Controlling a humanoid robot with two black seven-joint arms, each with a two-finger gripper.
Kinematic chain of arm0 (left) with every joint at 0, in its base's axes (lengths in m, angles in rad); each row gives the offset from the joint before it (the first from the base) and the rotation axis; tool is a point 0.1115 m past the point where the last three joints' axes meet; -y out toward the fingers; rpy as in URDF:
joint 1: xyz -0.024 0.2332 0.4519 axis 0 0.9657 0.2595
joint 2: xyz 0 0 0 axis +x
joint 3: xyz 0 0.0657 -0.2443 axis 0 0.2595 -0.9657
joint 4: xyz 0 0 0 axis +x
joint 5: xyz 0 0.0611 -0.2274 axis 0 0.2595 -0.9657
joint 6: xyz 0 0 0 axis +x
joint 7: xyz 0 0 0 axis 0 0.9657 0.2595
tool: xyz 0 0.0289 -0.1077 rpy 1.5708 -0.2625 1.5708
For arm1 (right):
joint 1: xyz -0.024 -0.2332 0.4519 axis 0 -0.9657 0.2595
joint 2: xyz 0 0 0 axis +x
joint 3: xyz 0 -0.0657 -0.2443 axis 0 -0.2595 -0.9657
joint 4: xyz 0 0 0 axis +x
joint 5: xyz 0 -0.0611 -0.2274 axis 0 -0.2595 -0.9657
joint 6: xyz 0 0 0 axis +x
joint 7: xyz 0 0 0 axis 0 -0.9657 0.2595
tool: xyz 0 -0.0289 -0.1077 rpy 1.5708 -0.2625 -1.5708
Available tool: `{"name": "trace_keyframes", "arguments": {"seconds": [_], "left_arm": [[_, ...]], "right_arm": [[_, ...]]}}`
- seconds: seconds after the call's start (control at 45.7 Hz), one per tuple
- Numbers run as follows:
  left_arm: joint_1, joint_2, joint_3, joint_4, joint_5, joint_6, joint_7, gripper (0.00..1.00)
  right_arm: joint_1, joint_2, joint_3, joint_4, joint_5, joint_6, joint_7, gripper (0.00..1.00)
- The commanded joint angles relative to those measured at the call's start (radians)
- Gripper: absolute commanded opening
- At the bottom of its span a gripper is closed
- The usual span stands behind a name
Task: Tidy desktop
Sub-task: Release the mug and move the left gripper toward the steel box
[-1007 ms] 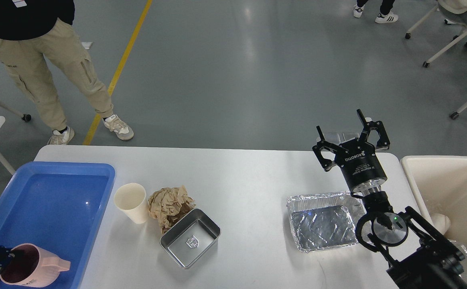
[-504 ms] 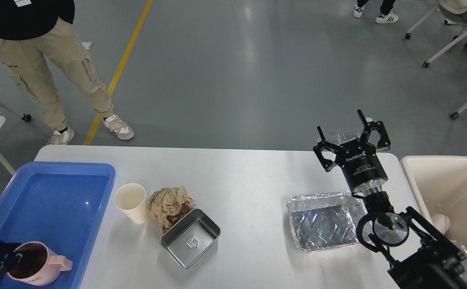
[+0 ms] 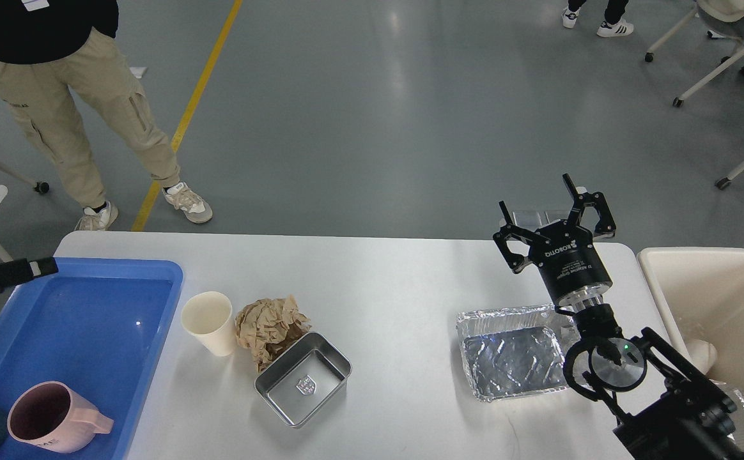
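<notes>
Desktop (image 3: pixel 397 281): smooth white, rounded corners

The left gripper (image 3: pixel 43 266) no longer holds the pink mug (image 3: pixel 49 418); it now sits apart from it, up by the far left corner of the blue tray (image 3: pixel 91 306), seen dark and end-on, so how its jaws stand cannot be told; the mug now stands free in the tray by its right edge, handle pointing right; the right gripper (image 3: pixel 554 220) sits slightly further left and further from the near edge of the tabletop (image 3: pixel 397 281), jaws spread as before.
</notes>
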Motion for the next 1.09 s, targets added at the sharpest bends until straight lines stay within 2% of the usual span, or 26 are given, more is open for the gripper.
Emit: {"name": "trace_keyframes", "arguments": {"seconds": [0.0,0.109,0.219,0.438,0.591,0.788,1.073], "left_arm": [[0.014,0.002,-0.001,-0.021,-0.145,0.0,0.071,0.97],[0.04,0.004,-0.001,-0.045,-0.291,0.002,0.134,0.97],[0.085,0.025,-0.001,-0.105,-0.432,0.016,0.166,0.97],[0.19,0.13,0.017,-0.343,-0.569,0.171,0.171,0.97],[0.214,0.185,0.042,-0.412,-0.63,0.238,0.171,0.97],[0.214,0.263,0.065,-0.432,-0.828,0.24,0.162,0.97],[0.214,0.272,0.094,-0.434,-0.932,0.24,0.154,0.97]], "right_arm": [[-0.002,-0.004,-0.001,-0.001,0.0,0.0,0.0,1.0],[-0.005,-0.007,-0.003,-0.001,0.0,-0.002,0.0,1.0],[-0.01,-0.008,-0.004,-0.001,0.0,-0.002,0.0,1.0],[-0.013,-0.008,-0.004,-0.002,0.0,-0.008,0.0,1.0],[-0.016,-0.01,-0.012,-0.002,0.0,-0.009,0.0,1.0],[-0.016,-0.01,-0.015,-0.004,-0.002,-0.011,0.0,1.0],[-0.014,-0.007,-0.018,-0.004,-0.005,-0.009,0.0,1.0]]}}
